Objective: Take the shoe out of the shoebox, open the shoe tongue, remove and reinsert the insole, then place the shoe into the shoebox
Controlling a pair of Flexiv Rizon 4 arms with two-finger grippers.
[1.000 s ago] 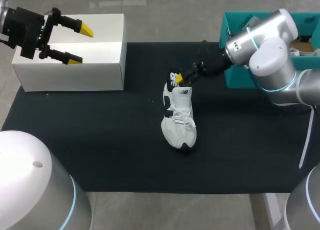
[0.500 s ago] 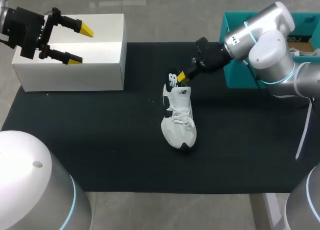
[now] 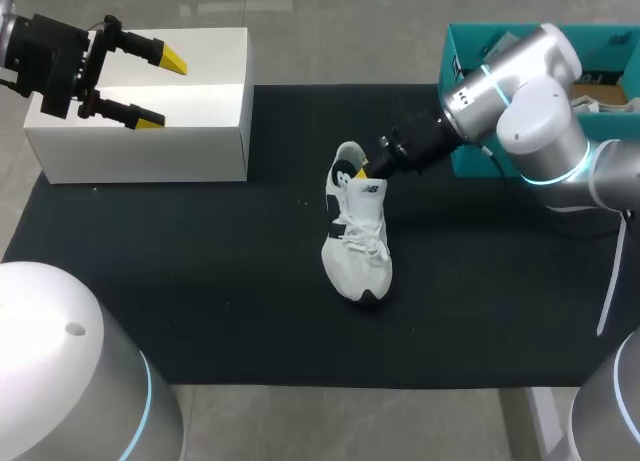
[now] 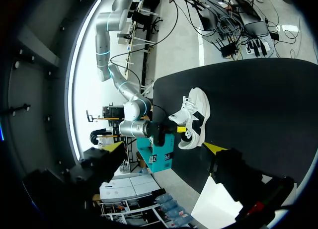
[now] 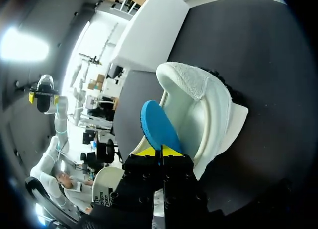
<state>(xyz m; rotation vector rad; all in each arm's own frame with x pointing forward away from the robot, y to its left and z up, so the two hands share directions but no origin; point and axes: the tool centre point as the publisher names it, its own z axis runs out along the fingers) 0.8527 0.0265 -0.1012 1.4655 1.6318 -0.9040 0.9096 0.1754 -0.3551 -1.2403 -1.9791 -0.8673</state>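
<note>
A white shoe with black patches lies on the black mat, toe towards the front edge. My right gripper is at its heel, shut on the heel end of the insole. In the right wrist view the insole shows its blue underside, standing up from the shoe just ahead of the right gripper. My left gripper hangs open and empty over the white box at the far left. From the left wrist view the shoe lies far ahead of the left gripper.
A teal box with things inside stands at the mat's far right, behind my right arm. The white box sits beyond the shoe as the right wrist sees it. Bare mat surrounds the shoe.
My right gripper has shut on the insole's heel end, and that end is now lowered towards the shoe's opening. The left arm has kept still.
</note>
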